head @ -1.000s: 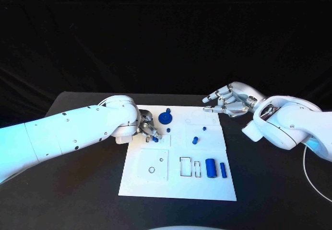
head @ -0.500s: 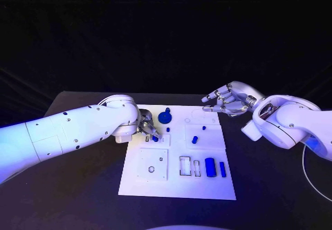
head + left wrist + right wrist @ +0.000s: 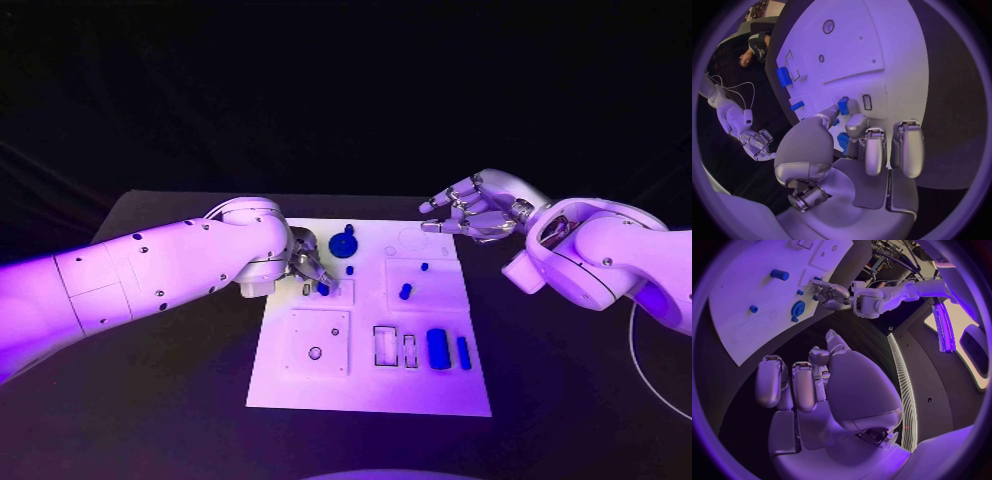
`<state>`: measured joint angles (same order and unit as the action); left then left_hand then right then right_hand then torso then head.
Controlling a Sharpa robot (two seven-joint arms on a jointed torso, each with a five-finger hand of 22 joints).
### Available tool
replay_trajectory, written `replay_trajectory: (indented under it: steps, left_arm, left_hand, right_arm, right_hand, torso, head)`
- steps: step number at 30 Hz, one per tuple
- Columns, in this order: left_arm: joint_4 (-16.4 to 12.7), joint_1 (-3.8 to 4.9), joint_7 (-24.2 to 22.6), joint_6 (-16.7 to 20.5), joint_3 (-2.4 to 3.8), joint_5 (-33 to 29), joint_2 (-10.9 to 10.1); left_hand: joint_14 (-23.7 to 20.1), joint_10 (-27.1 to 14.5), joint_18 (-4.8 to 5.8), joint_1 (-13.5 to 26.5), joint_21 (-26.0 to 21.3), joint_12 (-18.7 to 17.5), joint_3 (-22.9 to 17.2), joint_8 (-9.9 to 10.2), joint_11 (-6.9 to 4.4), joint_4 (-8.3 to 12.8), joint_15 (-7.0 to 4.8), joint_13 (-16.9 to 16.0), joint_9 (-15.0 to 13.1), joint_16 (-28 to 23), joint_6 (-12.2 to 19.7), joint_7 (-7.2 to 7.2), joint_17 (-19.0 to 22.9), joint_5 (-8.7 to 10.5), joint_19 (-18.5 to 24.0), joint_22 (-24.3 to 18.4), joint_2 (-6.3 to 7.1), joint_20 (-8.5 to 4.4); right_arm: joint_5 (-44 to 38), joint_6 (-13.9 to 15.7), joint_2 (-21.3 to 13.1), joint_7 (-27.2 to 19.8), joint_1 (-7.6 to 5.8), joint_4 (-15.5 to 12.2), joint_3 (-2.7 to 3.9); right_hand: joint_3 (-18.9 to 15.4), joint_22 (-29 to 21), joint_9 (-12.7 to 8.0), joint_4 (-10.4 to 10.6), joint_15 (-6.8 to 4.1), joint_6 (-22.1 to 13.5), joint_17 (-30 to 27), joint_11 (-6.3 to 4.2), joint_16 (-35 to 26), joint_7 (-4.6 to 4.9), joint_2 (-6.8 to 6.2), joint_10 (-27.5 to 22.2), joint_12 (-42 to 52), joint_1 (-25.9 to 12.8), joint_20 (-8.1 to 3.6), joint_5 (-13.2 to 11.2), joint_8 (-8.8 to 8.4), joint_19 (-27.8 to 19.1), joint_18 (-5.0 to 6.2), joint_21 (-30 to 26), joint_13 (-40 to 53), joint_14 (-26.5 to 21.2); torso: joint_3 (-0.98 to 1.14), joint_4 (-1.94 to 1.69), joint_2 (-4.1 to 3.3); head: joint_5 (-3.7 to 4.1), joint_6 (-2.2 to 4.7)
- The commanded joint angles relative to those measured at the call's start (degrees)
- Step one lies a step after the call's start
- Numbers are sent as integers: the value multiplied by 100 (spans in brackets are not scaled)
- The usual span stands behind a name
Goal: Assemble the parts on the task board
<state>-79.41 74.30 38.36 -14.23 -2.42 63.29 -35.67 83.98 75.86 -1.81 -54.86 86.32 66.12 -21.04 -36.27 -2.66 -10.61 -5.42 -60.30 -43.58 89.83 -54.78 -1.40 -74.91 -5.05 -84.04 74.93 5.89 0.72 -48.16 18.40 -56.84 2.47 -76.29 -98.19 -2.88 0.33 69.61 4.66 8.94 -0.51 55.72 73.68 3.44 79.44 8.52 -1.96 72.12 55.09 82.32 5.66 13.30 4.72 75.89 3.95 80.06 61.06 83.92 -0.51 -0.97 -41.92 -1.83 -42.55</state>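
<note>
**Left robot hand sets a part at the board's far left corner**

Head view: the left robot hand (image 3: 306,262) pinches a small blue part (image 3: 323,288) over the task board (image 3: 372,385), mid-counter, seemingly to seat it. The right robot hand (image 3: 473,210) hovers beyond the board's far right corner.

Left wrist view: fingertips (image 3: 856,122) close on the part beside a narrow slot (image 3: 867,102).

Right wrist view: curled fingers (image 3: 786,382) hold nothing.

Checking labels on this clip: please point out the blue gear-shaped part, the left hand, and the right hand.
blue gear-shaped part (image 3: 343,244), head view, centre of its round face.
left hand (image 3: 306,264), head view, middle of the hand, over the board's left edge.
right hand (image 3: 473,210), head view, middle of the hand.
</note>
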Motion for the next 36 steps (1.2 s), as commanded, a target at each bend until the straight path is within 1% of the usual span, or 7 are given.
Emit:
replay_trajectory:
  steps: [1,5,9,12,25,30,36]
  left_arm:
    - [8,-102,55,-291,-76,-80,27]
    - [12,-103,54,-277,-76,-80,29]
    - [11,-105,50,-246,-76,-80,28]
    - [7,-108,49,-208,-75,-74,28]
    - [-78,-114,48,-62,-53,-63,20]
    - [-97,-114,48,-54,-45,-62,13]
    - [-106,-117,45,-14,-39,-63,4]
  left_hand:
    - [602,19,65,80,11,-40,158,30,3,-56,-44,13,29,17,-38,22,-1509,26,-412,1024,16,-28]
    - [602,27,67,96,15,-40,422,6,-4,-160,-53,21,77,17,-42,32,-1509,28,-416,1033,13,-36]
    - [602,40,68,108,16,-31,666,-20,-14,-271,-57,19,116,17,-47,39,-1509,28,-418,1038,-1,-43]
    - [602,48,68,92,16,-25,808,-38,-17,-338,-62,18,141,17,-49,44,-1509,25,-420,1041,-29,-47]
    - [602,76,75,-62,35,4,952,-81,-29,-367,-71,-6,177,17,-65,58,-1509,6,-432,1070,-139,-55]
    - [602,84,76,-105,38,12,981,-91,-32,-369,-74,-11,186,17,-67,61,-1509,4,-434,1075,-169,-57]
    - [602,98,77,-179,41,25,1021,-108,-36,-370,-77,-23,203,17,-72,67,-1509,-3,-436,1082,-228,-60]
  right_arm:
    - [-12,-60,-1,-32,3,-10,1]
    - [-12,-65,-1,-34,3,-11,1]
    - [-8,-71,-2,-35,3,-10,1]
    - [-5,-78,-2,-34,3,-5,1]
    - [0,-113,12,-24,2,27,1]
    - [2,-132,19,-19,2,41,1]
    - [3,-154,32,-14,2,58,1]
  right_hand:
    - [13,-8,-1,27,-29,24,-7,-4,-26,1,-3,-47,-37,-44,-9,5,-28,-47,74,-28,-6,235]
    - [13,-8,-1,27,-29,24,-7,-4,-26,1,-3,-47,-37,-44,-9,5,-28,-47,74,-28,-6,235]
    - [13,-8,-1,27,-29,24,-7,-4,-26,1,-3,-47,-37,-44,-9,5,-28,-47,74,-28,-6,235]
    - [11,-20,-2,27,-29,22,-21,-4,-38,1,-4,-51,-43,-46,-9,5,-29,-55,76,-36,-12,231]
    - [11,-20,-2,27,-29,22,-21,-4,-38,1,-4,-51,-43,-46,-9,5,-29,-55,76,-36,-12,231]
    - [11,-20,-2,27,-29,22,-21,-4,-38,1,-4,-51,-43,-46,-9,5,-29,-55,76,-36,-12,231]
    - [10,-36,-2,27,-29,22,-32,-4,-48,1,-2,-50,-42,-48,-9,5,-30,-65,80,-47,-12,228]
  torso:
    - [-5,0,5]
    - [-3,5,4]
    - [-4,1,2]
    - [-4,-1,2]
    - [-8,1,3]
    - [-7,-6,3]
    - [-7,4,2]
  head:
    - [-2,0]
    - [-7,7]
    - [4,-4]
    - [7,4]
    - [6,7]
    - [7,8]
    - [11,-3]
